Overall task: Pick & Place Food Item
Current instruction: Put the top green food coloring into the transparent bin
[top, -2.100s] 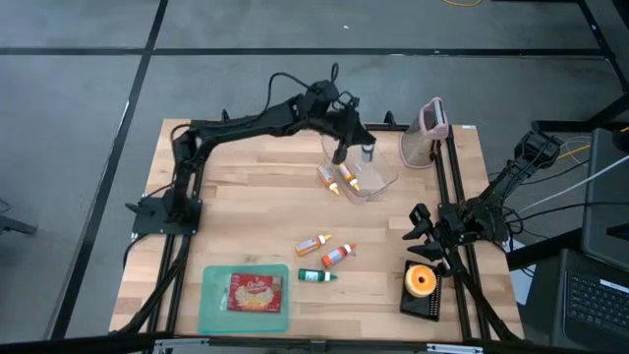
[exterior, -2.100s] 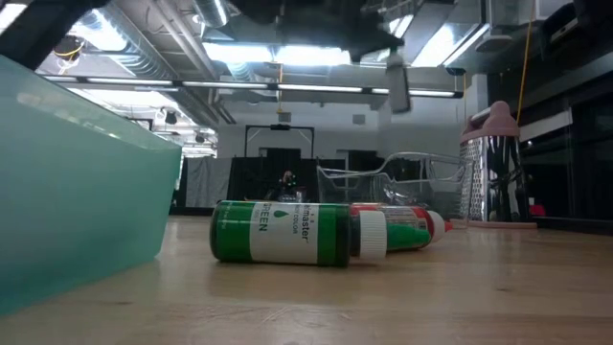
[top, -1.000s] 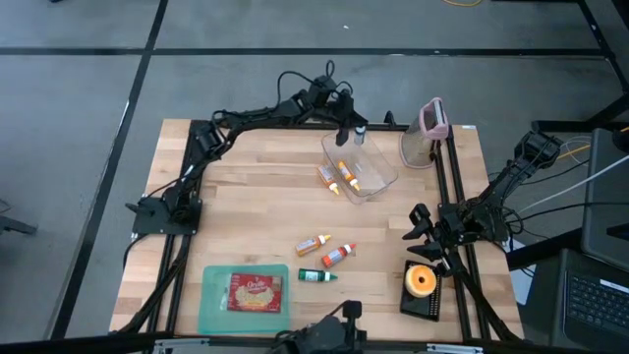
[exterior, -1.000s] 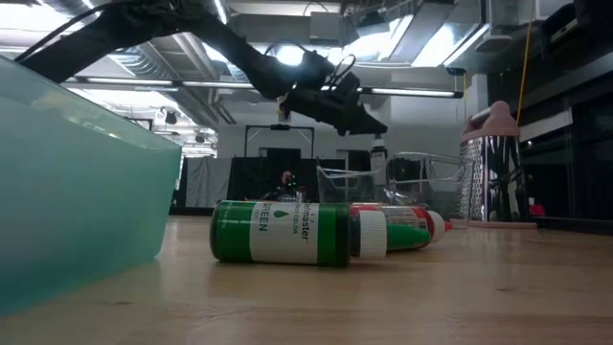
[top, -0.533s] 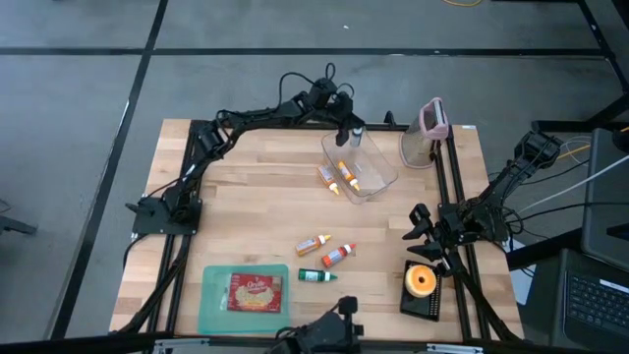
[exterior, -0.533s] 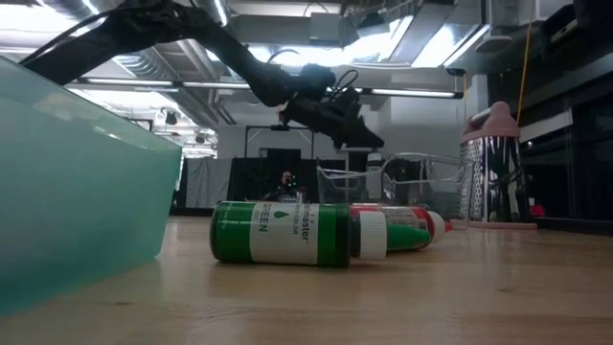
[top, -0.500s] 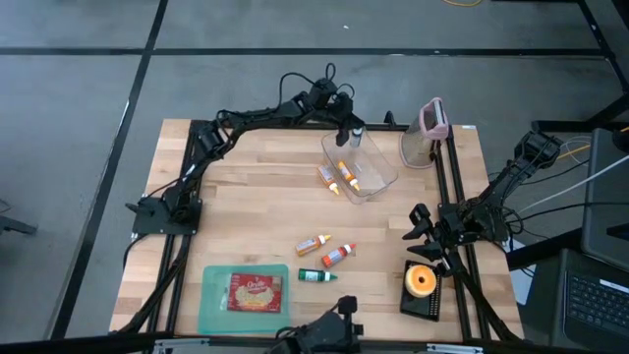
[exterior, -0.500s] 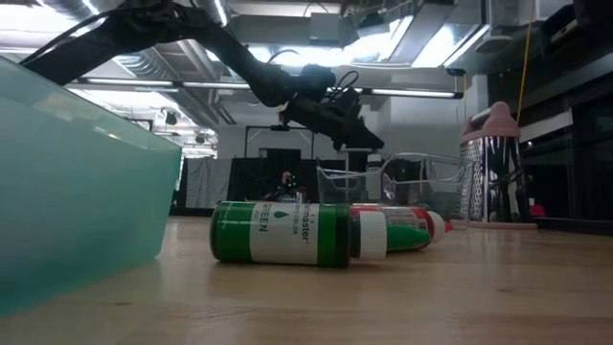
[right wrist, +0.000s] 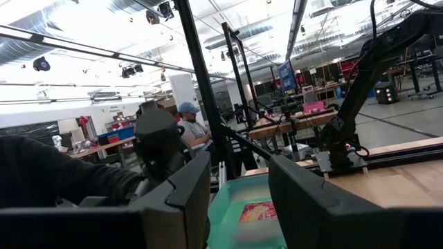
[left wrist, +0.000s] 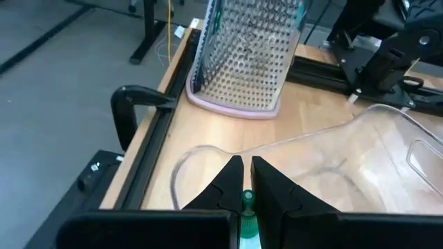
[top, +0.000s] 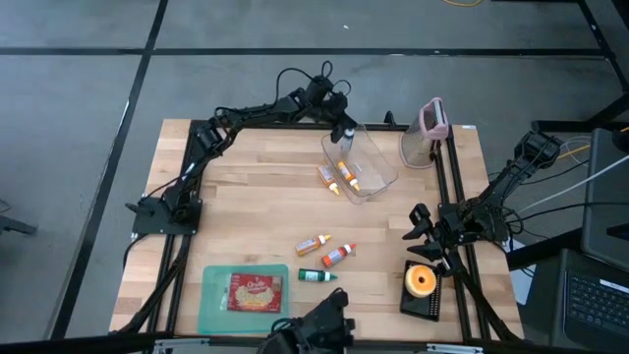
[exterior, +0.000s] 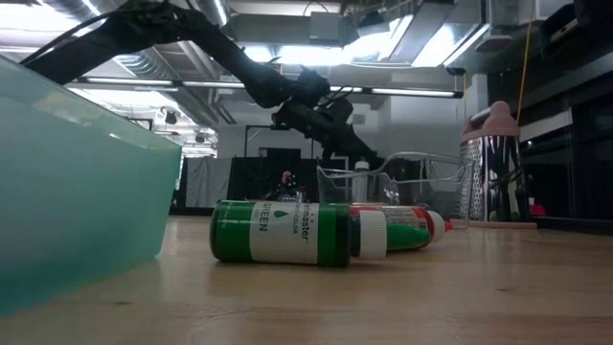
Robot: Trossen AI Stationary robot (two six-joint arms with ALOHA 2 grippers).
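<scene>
From above, the left gripper (top: 346, 132) hangs over the clear container's (top: 376, 180) far rim, and in its wrist view the jaws pinch a small green-capped bottle (left wrist: 247, 211), which I judge could fall outside the container if released now

I count six small bottles: one in the left gripper (top: 344, 132) at upper centre, one inside the clear container (top: 366, 169), one just left of it, three at lower centre. One grater (top: 428, 126), one teal tray (top: 211, 305), one tape dispenser (top: 421, 287), lower right.
</scene>
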